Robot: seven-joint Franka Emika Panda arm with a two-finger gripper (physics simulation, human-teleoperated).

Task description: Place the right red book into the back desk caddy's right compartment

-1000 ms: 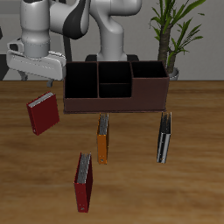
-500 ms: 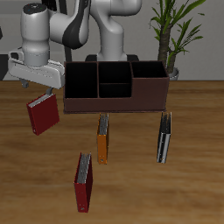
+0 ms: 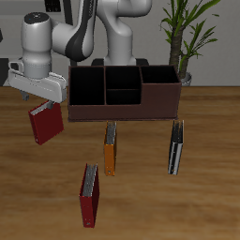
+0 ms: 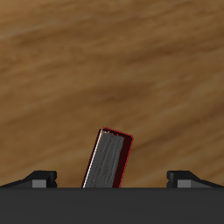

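Note:
The right red book (image 3: 44,123), dark crimson with pale page edges, stands tilted on the wooden table, in front of one end of the back desk caddy (image 3: 122,108). The caddy is a long dark maroon box with a large bay at each end and small split cells in the middle. My gripper (image 3: 36,97) hangs just above the book's upper edge, jaws open and empty. In the wrist view the book (image 4: 107,161) stands between my two spread fingertips (image 4: 42,179), touching neither.
An orange book (image 3: 110,148) and a dark book (image 3: 176,147) stand in front of the caddy. A narrower red book with a grey page strip (image 3: 89,195) stands near the table's front edge. A potted plant (image 3: 184,37) stands behind the caddy.
My gripper has come down towards the right red book and shifted a little away from the caddy. The books and the caddy have not moved.

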